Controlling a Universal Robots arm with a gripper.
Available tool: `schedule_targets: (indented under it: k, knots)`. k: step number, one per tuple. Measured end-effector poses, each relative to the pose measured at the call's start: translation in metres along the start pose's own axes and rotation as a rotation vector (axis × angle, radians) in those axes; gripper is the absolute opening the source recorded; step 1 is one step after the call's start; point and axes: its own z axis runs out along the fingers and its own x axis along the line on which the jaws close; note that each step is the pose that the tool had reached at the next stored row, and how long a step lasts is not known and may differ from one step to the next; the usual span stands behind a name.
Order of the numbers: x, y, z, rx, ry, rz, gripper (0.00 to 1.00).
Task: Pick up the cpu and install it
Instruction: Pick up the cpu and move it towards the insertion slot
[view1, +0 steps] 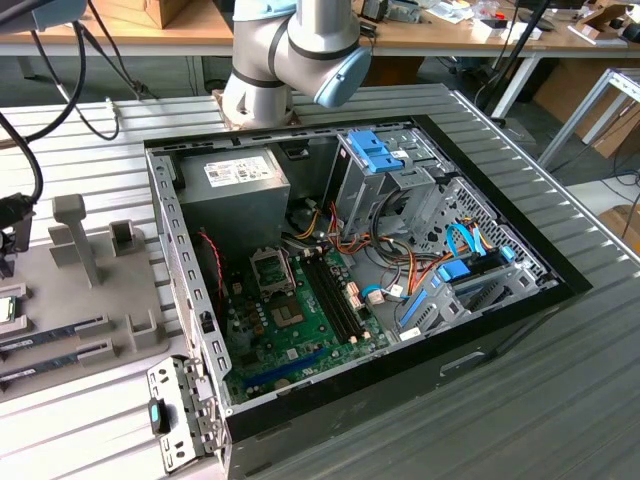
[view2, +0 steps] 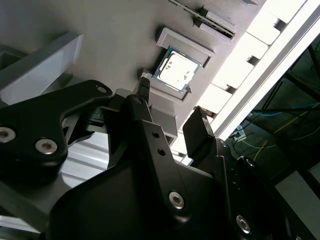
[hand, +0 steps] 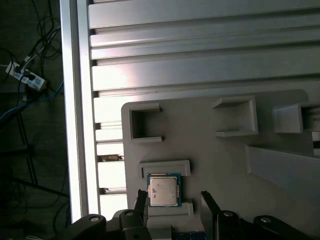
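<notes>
Gripper (hand: 173, 201) (view2: 172, 100) largely cut off in the exterior view; fingers (hand: 207, 200) spread wide, holding nothing. Cpu (hand: 164, 191) (view2: 176, 70) lay in the grey tray (hand: 225, 165) (seated in a recess, between the fingertips). Open computer case (view1: 330, 410) stood beside tray.

The computer case (view1: 350, 270) is lying open on the tabletop (view1: 520, 400), with the arm's base (view1: 290, 60) standing just behind it. Inside the case, the motherboard (view1: 300, 310) is lying on the floor, the power supply (view1: 235, 185) is sitting behind it, and the drive cage (view1: 400, 170) is sitting toward the exterior view's right. A fixture plate (view1: 100, 300) is lying just beside the case, on the exterior view's left, and is carrying memory sticks (view1: 55, 333). In both wrist views the cpu (hand: 164, 191) (view2: 176, 71) is resting in a pocket on that plate, near the plate's edge. The hand (hand: 172, 202) (view2: 172, 102) is hanging over the cpu, its fingers (hand: 207, 200) spread to either side, apart from it.
</notes>
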Motion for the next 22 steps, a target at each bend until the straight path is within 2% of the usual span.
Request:
schedule_targets:
  k: [16, 18, 20, 22]
  knots:
    - [-0.0002, -0.0002, 0.0058, 0.0006, 0.0003, -0.004, 0.54]
    - [-0.0002, -0.0002, 0.0067, 0.0029, 0.0005, -0.021, 0.54]
    - [-0.0003, -0.0003, 0.0077, 0.0158, 0.0003, -0.039, 0.54]
    - [-0.0002, -0.0003, 0.0080, 0.0197, 0.0011, -0.069, 0.54]
